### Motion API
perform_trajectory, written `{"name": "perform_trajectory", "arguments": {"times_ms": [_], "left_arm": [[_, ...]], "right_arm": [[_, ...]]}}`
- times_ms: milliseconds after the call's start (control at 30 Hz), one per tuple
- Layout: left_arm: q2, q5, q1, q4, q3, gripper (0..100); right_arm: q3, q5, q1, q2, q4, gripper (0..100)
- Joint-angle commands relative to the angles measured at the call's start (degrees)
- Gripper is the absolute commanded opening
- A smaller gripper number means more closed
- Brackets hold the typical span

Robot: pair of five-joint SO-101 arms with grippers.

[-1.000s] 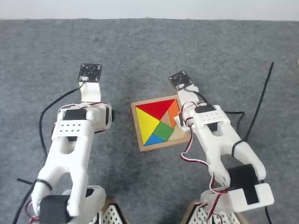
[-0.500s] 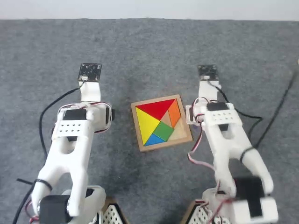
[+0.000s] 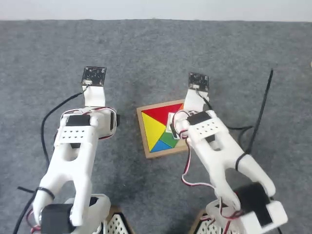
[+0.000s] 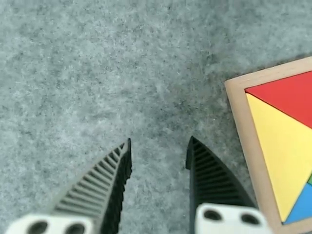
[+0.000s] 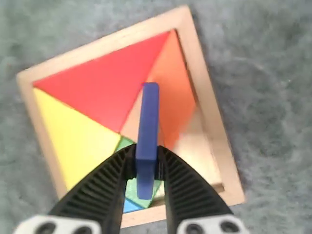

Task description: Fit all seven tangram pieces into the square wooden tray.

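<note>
Several flat pieces lie in the square wooden tray point(image 5: 207, 97), among them a red triangle point(image 5: 102, 92), a yellow triangle point(image 5: 73, 136) and an orange piece point(image 5: 173, 92), with bare wood showing along one side of the tray floor. A dark blue piece point(image 5: 147, 131) stands on edge above them, over the green piece and the wood-coloured patch beside it. The right gripper point(image 5: 146, 158) has its jaws clamped on the flat faces of this piece. In the high view the right arm point(image 3: 209, 146) leans inward from its base and stretches across the tray's right part, with its wrist above the pieces. The tray sits skewed on the grey mat point(image 3: 146, 48) between the two arms. The left arm point(image 3: 78, 141) reaches straight forward just beside the tray. The left gripper point(image 4: 158, 146) hangs over bare mat near the tray's rim, jaws apart and holding nothing.
</note>
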Motion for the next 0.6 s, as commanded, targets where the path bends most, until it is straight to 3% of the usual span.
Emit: {"name": "perform_trajectory", "arguments": {"times_ms": [0, 200, 567], "left_arm": [[-0.2, -0.5, 0.5, -1.6, -0.5, 18], [-0.2, -0.5, 0.5, -1.6, -0.5, 18], [-0.2, -0.5, 0.6, -1.6, -0.5, 18]], "right_arm": [[-0.7, -1.0, 1.4, -0.3, -0.1, 13.1], [-0.6, -8.6, 0.7, -0.4, 3.1, 33.7], [-1.9, -7.8, 0.7, -3.0, 3.1, 35.0]]}}
